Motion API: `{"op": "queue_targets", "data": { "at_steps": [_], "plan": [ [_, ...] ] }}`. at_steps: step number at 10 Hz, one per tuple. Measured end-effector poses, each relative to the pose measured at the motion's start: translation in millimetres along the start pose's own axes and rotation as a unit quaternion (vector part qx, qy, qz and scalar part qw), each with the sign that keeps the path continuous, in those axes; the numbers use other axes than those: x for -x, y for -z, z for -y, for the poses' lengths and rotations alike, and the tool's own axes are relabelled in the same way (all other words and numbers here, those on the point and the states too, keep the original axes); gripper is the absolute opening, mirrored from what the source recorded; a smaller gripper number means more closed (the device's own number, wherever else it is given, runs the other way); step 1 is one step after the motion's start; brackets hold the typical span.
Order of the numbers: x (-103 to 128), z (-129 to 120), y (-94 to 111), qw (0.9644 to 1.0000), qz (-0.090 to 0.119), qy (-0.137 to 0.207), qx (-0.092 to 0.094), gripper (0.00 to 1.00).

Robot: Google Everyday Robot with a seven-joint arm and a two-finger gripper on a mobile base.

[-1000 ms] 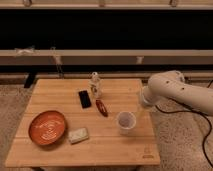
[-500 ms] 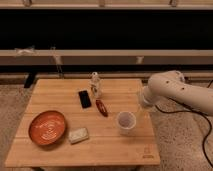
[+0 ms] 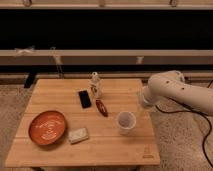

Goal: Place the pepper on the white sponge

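The dark-red pepper (image 3: 101, 107) lies near the middle of the wooden table (image 3: 105, 145), just right of a black phone. The off-white sponge (image 3: 78, 135) lies toward the front left, beside the orange plate. My white arm (image 3: 172, 92) reaches in from the right. Its gripper (image 3: 142, 111) hangs at the table's right edge, just right of and above a white cup, well to the right of the pepper and far from the sponge. It holds nothing that I can see.
An orange plate (image 3: 47, 127) sits at the front left. A black phone (image 3: 84, 98) and a small white bottle (image 3: 95, 85) stand behind the pepper. A white cup (image 3: 126, 122) stands between the gripper and the pepper. A dark shelf wall runs behind the table.
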Motion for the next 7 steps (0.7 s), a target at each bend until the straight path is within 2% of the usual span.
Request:
{"op": "queue_targets", "data": {
  "at_steps": [4, 7],
  "plan": [
    [0, 7, 3, 0.9999, -0.009, 0.006, -0.001, 0.80],
    [31, 49, 7, 0.9993, -0.023, 0.028, 0.000, 0.80]
  ]
}}
